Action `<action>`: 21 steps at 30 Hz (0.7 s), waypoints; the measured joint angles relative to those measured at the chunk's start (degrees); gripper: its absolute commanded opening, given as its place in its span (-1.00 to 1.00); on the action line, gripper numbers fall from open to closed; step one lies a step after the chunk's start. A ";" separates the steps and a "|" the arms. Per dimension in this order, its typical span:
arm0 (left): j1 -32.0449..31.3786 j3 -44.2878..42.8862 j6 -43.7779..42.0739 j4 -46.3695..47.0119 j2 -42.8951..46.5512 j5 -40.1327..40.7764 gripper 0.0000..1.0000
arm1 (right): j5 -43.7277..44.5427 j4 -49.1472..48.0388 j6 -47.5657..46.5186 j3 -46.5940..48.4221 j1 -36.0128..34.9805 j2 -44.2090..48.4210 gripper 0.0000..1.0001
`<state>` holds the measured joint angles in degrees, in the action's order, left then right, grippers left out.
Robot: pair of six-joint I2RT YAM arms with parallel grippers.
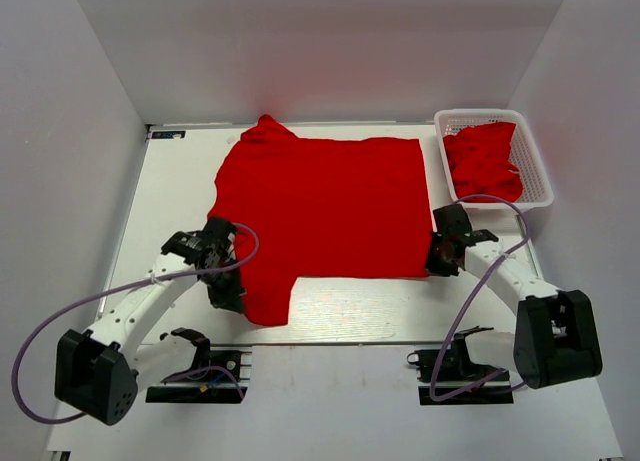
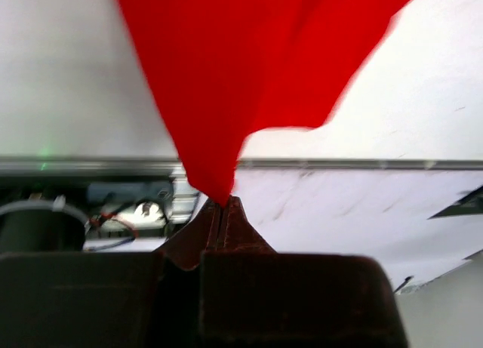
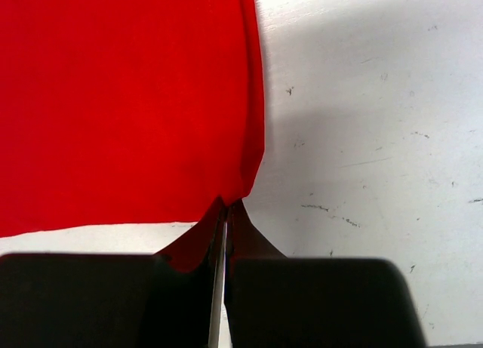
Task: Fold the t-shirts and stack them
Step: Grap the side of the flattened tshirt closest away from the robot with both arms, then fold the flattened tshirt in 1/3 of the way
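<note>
One red t-shirt (image 1: pixel 325 206) lies spread flat across the middle of the white table (image 1: pixel 350 316), with a sleeve hanging toward the near left. My left gripper (image 1: pixel 228 293) is shut on the cloth at that near-left sleeve. In the left wrist view the shirt (image 2: pixel 256 61) rises in a pinched peak from the closed tips of that gripper (image 2: pixel 224 202). My right gripper (image 1: pixel 437 263) is shut on the shirt's near-right corner. In the right wrist view the red cloth (image 3: pixel 128 99) runs into that gripper's tips (image 3: pixel 226 203). More red t-shirts (image 1: pixel 483 161) lie crumpled in the basket.
A white lattice basket (image 1: pixel 535 166) stands at the back right corner of the table. White walls close in the left, back and right sides. Two black stands (image 1: pixel 200 381) (image 1: pixel 460 376) sit by the arm bases at the near edge.
</note>
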<state>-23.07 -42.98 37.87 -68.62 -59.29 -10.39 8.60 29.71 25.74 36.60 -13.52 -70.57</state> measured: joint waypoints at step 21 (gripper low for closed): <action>0.63 -25.75 -3.41 22.14 -27.67 11.82 -1.00 | 3.26 -1.01 -3.37 17.20 0.00 -13.62 -1.00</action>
<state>-22.44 -68.73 34.46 -46.48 -86.96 1.43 11.86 28.71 22.37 53.80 -13.52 -84.18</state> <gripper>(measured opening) 0.020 0.009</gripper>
